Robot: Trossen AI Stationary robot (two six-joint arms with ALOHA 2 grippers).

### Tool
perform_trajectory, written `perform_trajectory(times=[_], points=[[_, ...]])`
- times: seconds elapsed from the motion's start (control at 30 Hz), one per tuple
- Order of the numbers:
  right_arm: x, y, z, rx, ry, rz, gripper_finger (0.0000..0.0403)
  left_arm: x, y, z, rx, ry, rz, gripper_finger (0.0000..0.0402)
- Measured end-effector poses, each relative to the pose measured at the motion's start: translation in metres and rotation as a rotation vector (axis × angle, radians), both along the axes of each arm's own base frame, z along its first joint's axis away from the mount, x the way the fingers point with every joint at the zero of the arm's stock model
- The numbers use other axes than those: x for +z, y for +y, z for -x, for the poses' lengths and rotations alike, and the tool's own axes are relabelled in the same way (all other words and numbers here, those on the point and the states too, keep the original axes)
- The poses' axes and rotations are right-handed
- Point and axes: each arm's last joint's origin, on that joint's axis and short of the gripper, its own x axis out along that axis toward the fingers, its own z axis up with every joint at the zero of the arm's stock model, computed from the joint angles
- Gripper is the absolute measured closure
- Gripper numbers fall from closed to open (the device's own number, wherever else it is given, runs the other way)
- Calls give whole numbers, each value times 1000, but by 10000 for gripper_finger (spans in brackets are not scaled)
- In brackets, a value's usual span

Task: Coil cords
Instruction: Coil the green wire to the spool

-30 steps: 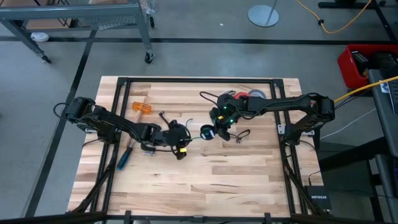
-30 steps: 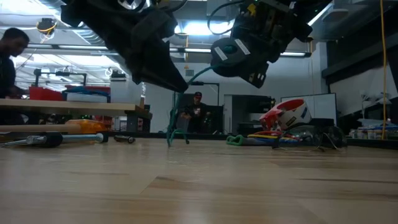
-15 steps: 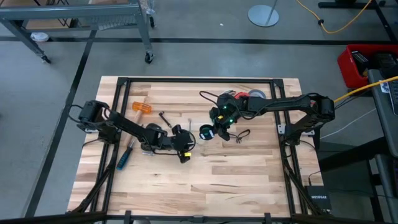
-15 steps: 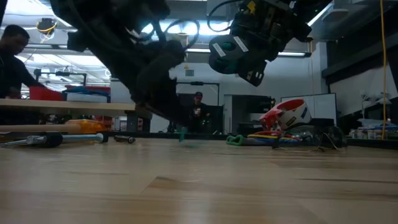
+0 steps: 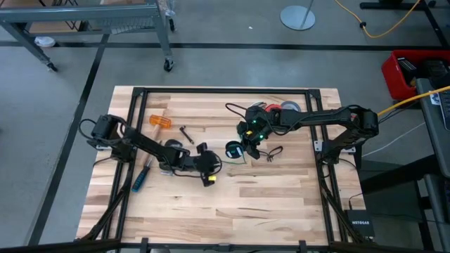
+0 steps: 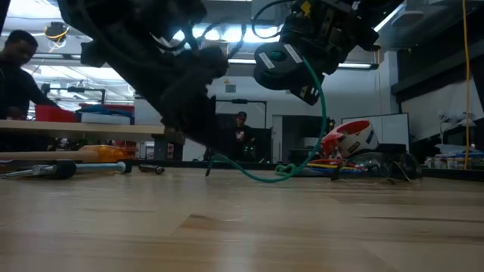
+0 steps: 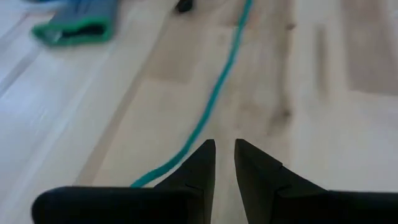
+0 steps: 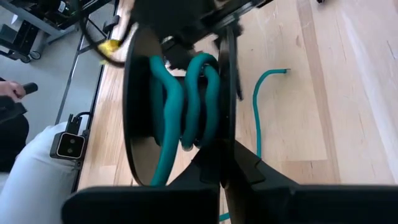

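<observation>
On the far left of the wooden counter (image 5: 281, 204), the left arm is reaching in from the edge, passing above a blue-handled screwdriver (image 5: 139, 180), with an orange-headed mallet (image 5: 159, 121) lying farther toward the back. The left pincer (image 5: 207, 174) is hovering low over the boards near the middle of the counter. In the left wrist view its two dark fingers (image 7: 200, 167) are standing slightly apart with a narrow gap between them and nothing gripped; the teal-green cord (image 7: 214, 99) is running along the wood just beside one fingertip.

Moving right, that cord is lying loose on the counter as a thin curve between the two pincers. In the low view it is sagging from the reel down to the counter in a long arc (image 6: 321, 113), with its free end resting on the boards.

Next comes the right pincer (image 5: 242, 145), held above the counter just right of centre. Its fingers are closed, clamping a black reel (image 8: 177, 106) by one flange, and several turns of the teal-green cord are wound around the reel's hub. A thin black cord (image 5: 273, 151) is lying in a small tangle just beside this pincer.

Behind it, a red tape roll (image 5: 271, 107) and a grey tape roll (image 5: 290, 107) are sitting near the back edge.
</observation>
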Motion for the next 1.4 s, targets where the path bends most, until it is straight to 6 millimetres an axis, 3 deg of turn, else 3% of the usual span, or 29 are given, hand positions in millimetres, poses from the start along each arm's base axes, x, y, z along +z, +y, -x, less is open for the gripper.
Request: perform_trajectory(times=[0.2,0.4,0.53,0.87,1.27,1.4], points=[[0,0,0,4,-1,-4,400,11,-11,-7,-68,-133,-15,319],[2,1,-2,26,-33,-21,400,16,-7,-11,-62,-196,-22,260],[7,0,-6,26,-89,-37,400,13,-2,-17,-53,-244,-36,242],[16,1,-11,62,-201,-54,400,-3,-1,-28,-77,-312,-92,257],[17,0,-12,64,-216,-47,400,4,-2,-33,-45,-456,-23,260],[24,0,-15,86,-299,-42,400,6,-2,-33,-45,-475,-22,260]])
